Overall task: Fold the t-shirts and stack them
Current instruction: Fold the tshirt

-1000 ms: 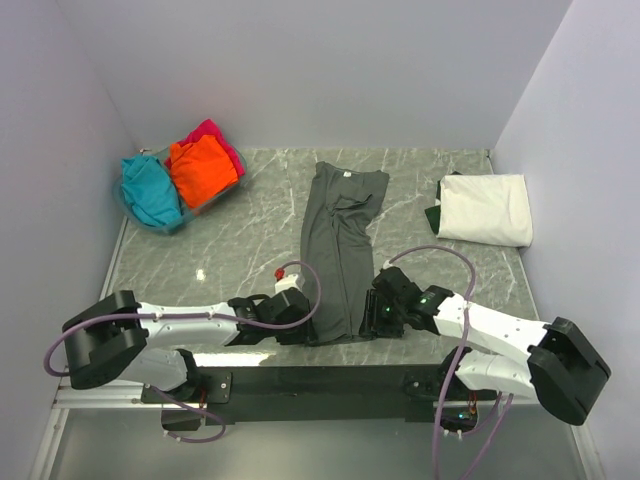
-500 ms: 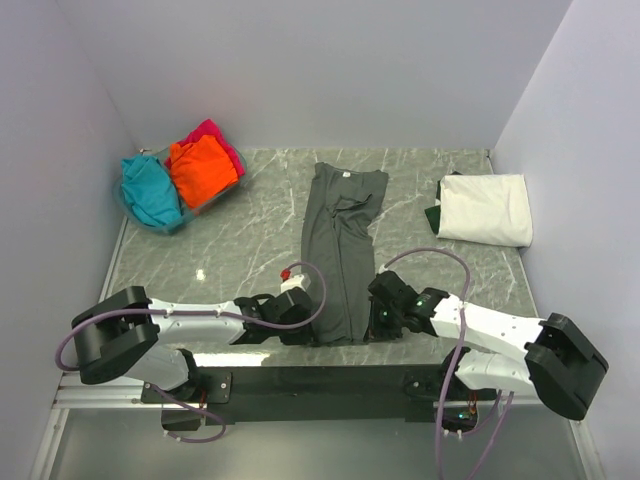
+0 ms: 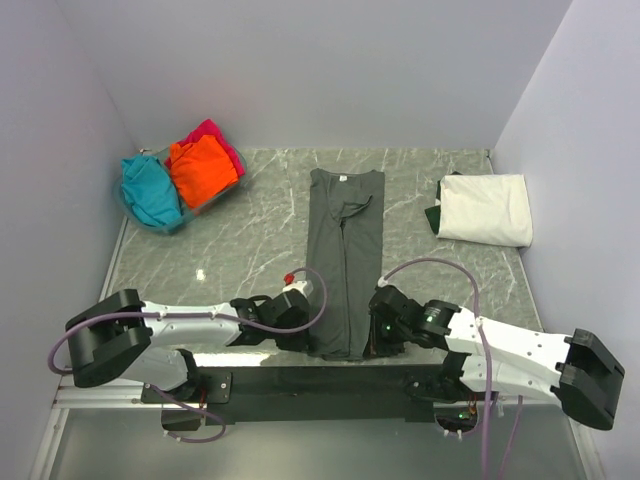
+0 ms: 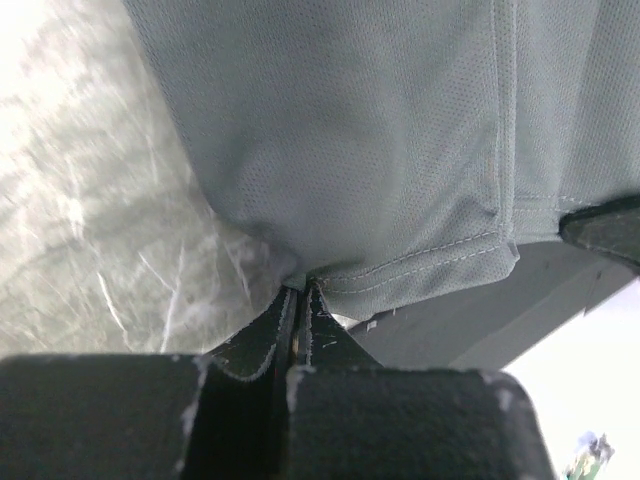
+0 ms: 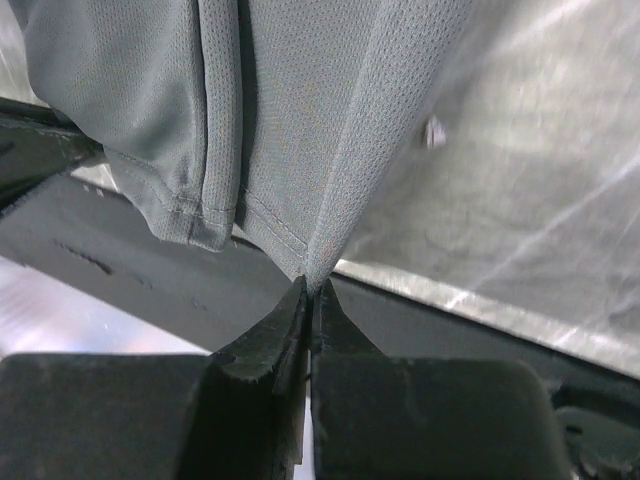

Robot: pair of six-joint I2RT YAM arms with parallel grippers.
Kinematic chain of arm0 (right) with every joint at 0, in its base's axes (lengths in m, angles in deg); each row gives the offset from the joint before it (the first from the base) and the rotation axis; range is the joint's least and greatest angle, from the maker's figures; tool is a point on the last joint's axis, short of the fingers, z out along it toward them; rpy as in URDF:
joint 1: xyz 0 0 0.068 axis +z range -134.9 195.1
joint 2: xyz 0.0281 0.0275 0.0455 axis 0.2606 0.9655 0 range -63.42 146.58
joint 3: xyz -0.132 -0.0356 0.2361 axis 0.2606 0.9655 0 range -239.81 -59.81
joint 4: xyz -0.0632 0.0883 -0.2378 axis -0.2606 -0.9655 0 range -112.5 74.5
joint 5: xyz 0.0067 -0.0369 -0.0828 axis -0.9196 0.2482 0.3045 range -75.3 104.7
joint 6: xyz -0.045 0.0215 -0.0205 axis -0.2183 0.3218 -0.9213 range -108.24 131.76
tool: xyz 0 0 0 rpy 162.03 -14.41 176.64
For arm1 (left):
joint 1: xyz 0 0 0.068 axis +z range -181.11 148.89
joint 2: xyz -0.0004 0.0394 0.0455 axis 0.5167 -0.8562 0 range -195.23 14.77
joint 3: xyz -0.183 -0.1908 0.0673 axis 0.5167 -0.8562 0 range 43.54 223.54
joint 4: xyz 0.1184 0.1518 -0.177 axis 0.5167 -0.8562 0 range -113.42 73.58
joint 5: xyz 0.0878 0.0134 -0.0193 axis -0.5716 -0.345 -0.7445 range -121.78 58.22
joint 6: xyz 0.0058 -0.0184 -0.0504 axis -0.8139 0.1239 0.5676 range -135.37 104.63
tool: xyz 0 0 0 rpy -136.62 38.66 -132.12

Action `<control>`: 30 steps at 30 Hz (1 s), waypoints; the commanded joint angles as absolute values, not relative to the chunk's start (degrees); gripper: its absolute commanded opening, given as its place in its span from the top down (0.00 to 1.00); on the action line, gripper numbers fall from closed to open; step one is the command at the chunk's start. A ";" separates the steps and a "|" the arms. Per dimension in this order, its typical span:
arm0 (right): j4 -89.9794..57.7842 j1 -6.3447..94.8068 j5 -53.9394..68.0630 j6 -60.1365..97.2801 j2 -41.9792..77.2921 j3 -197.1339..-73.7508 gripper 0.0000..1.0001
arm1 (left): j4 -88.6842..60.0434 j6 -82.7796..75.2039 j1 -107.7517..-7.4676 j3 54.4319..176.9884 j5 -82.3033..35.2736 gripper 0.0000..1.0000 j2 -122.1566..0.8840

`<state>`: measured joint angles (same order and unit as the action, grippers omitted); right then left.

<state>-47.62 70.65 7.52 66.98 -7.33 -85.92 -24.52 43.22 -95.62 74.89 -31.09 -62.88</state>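
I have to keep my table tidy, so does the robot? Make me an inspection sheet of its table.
Surface: grey marble table.
Job's things: dark grey t-shirt folded into a long strip mid-table; white t-shirt folded far right; orange t-shirt, magenta t-shirt and teal t-shirt heaped in a bin far left.
Clutter: nothing seen.
Grippers: left gripper and right gripper each shut on a near hem corner of the dark grey t-shirt.
Cables: a purple cable loops beside each gripper.
Surroundings: plain pale walls on three sides.
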 commanded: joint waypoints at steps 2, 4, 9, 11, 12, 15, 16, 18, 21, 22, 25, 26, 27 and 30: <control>-51.18 72.41 8.02 70.64 -10.25 -85.47 1.00 | -24.34 41.32 -96.06 73.95 -27.21 0.99 -59.94; -51.36 72.41 9.68 70.56 -9.73 -86.43 1.00 | -23.81 41.67 -96.15 74.39 -27.03 0.99 -58.45; -51.89 72.06 13.64 68.19 -5.69 -91.00 1.00 | -24.42 42.73 -95.97 77.29 -27.29 0.99 -58.53; -52.33 71.53 14.61 66.87 -3.49 -93.10 1.00 | -24.07 42.99 -95.54 78.34 -26.68 0.99 -60.02; -52.42 71.27 15.83 66.43 -2.96 -93.81 1.00 | -23.81 42.99 -95.19 78.61 -26.42 0.99 -61.33; -52.42 69.34 17.42 64.76 -2.08 -95.40 1.00 | -22.84 42.55 -93.69 79.57 -24.83 0.99 -64.05; -52.07 67.77 17.51 64.15 -2.08 -95.58 1.00 | -22.49 42.20 -93.25 79.84 -24.48 0.99 -64.68; -51.63 66.09 17.43 62.30 -2.08 -95.76 1.00 | -21.79 41.85 -91.59 80.54 -23.17 0.99 -65.64; -49.52 62.05 16.73 59.14 -1.73 -95.93 1.00 | -20.38 40.80 -89.04 81.59 -21.33 0.99 -66.96; -48.56 60.99 16.20 58.26 -0.77 -96.54 1.00 | -20.21 40.01 -88.33 82.03 -20.97 0.99 -67.40; -46.80 57.65 16.11 53.61 2.48 -98.56 1.00 | -20.20 37.91 -85.00 85.10 -19.30 0.99 -69.16; -46.36 56.25 15.94 52.81 3.45 -99.26 1.00 | -20.29 37.29 -84.38 85.90 -19.03 0.99 -69.60; -45.92 55.72 15.93 52.02 5.37 -99.97 1.00 | -20.20 36.67 -83.76 86.69 -18.68 1.00 -70.39; -44.86 53.96 15.76 48.94 9.50 -103.13 1.00 | -20.20 34.56 -80.86 89.59 -16.75 0.99 -72.76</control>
<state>-48.30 55.48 14.76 53.82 6.90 -99.16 -22.71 38.19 -82.88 86.02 -19.70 -71.18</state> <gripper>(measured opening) 0.017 0.022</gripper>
